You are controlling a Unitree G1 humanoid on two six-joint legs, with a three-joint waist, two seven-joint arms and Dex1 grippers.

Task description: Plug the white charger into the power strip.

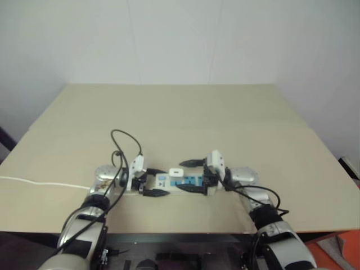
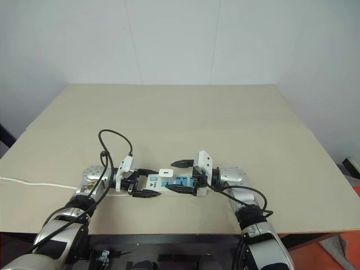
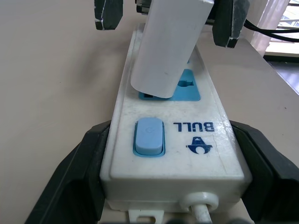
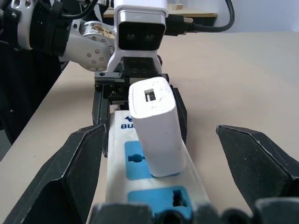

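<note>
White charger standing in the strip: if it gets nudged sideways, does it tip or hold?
The white charger stands tall and leans slightly in a blue socket of the power strip, so it probably rocks rather than falls. Its smooth, glossy shell looks slippery. The strip likely stays put, braced between the left gripper's fingers.

Both arms are silver-grey metal with black jointed sleeves and loose black cables looping along them. Each ends in a white box-shaped housing carrying a pincer of two black, pointed fingers: the left pincer (image 1: 151,183) and the right pincer (image 1: 191,175). The left wrist's round silver joint shows small screws and rusty specks.
</note>
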